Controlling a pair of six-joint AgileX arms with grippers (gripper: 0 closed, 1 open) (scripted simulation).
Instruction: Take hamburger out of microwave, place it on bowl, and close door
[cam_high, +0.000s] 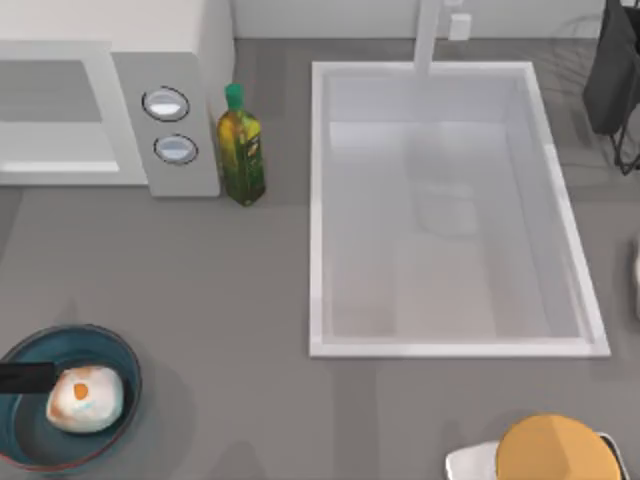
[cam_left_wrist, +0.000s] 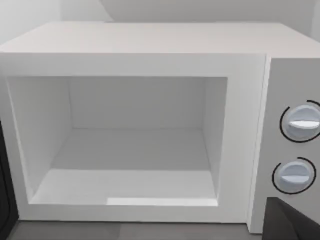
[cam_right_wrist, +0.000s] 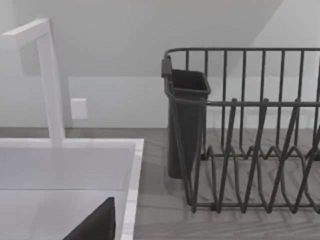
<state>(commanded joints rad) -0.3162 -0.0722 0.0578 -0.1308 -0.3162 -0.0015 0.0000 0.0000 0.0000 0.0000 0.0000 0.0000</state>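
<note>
Two arms, ours: we cannot tell the state of either gripper, released or clenched.
Hamburger (cam_high: 85, 398): sits inside the bowl (cam_high: 28, 440) at the near left corner of the counter, toward the bowl's right side, orange patch facing up.
Microwave (cam_high: 170, 60): stands at the far left against the wall; through our left wrist camera its grey-white cavity (cam_left_wrist: 125, 145) is open to view and bare, two round dials (cam_left_wrist: 300, 122) on the panel to its right.
Door: a dark edge at the cavity's left side in the left wrist view; we cannot tell more of it.
Counter (cam_high: 230, 320): flat grey, matte.
Oil bottle (cam_high: 241, 150): green-capped, upright just right of the microwave's panel.
Sink (cam_high: 450, 210): white rectangular basin, centre right, with a white faucet (cam_right_wrist: 47, 80) at its far edge.
Dish rack (cam_right_wrist: 250, 130): dark wire, far right, beside the sink, with a dark cup-shaped holder at its corner.
Orange disc (cam_high: 555, 450): lies on a white plate at the near right edge.
Room: pale plain wall behind the counter.
</note>
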